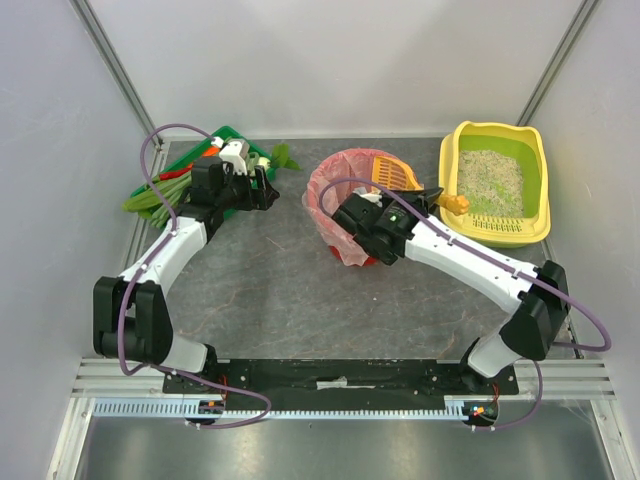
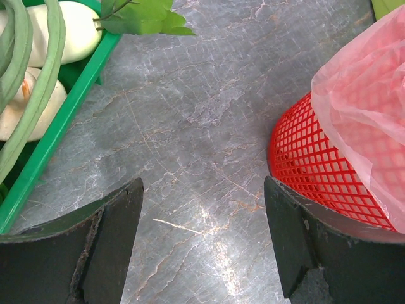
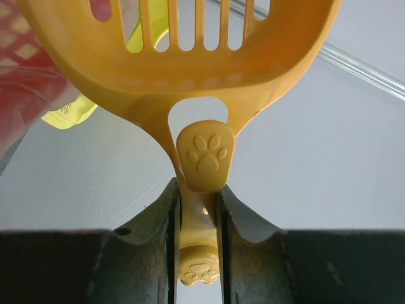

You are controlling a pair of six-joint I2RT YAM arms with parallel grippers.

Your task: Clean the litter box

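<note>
Litter box (image 1: 500, 230) flanks red basket (image 2: 316, 171); right claw (image 3: 199, 196) clamps scoop (image 3: 190, 69) over basket, likely to dump; left claw (image 2: 202, 183) wide, empty.

1 litter box (image 1: 495, 128), 1 scoop (image 3: 190, 57), 1 red basket (image 2: 316, 171), 1 pink bag (image 1: 330, 200), 1 green tray (image 2: 57, 126). 2 grippers: left gripper (image 2: 202, 183), right gripper (image 3: 198, 190). Vegetables (image 1: 160, 190) too bunched for a count.

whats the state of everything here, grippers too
litter box, upright on the table, litter inside
scoop, clamped by its handle, at the basket's rim
red basket, upright, lined with a pink bag
green tray, holding vegetables
left gripper, open, empty
right gripper, shut on the scoop
</note>
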